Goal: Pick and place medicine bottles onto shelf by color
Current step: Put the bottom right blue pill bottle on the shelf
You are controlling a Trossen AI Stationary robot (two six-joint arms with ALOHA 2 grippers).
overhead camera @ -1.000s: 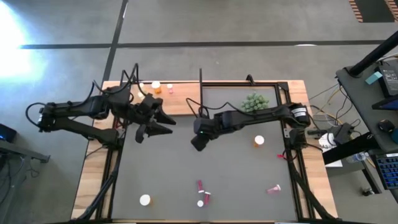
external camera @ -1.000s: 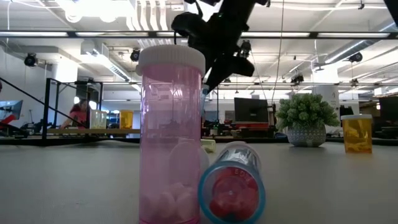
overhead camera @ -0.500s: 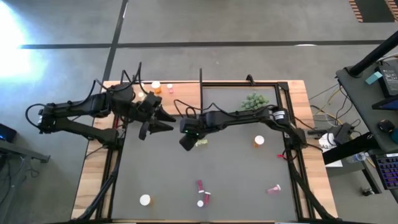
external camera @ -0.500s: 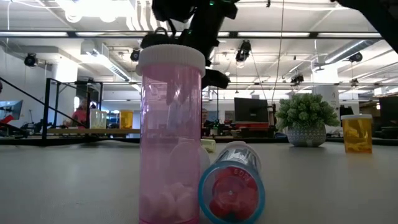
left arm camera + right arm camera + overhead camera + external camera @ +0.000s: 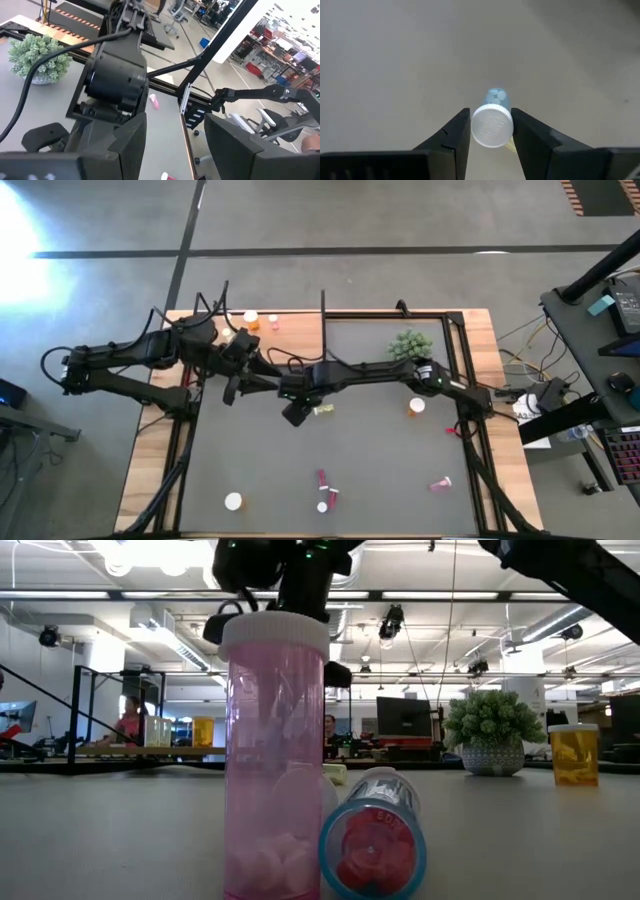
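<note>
Above the mat (image 5: 380,470), just in front of the shelf (image 5: 300,352), we see the right gripper (image 5: 491,131) pinching a white-capped bottle (image 5: 492,124) by the cap between its fingers (image 5: 454,137); the bottle hangs clear of the mat; beside it, over the shelf's front edge, the left gripper (image 5: 262,374) hovers, spread and empty.

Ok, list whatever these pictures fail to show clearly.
- Right tool: wrist view shows a white-capped bottle between its fingers; body colour foreshortened behind the cap.
- High view: that bottle is hidden under the arm.
- Light-wood shelf: low view, partly behind the tall pink bottle.
- Left tool: holds nothing visible.
</note>
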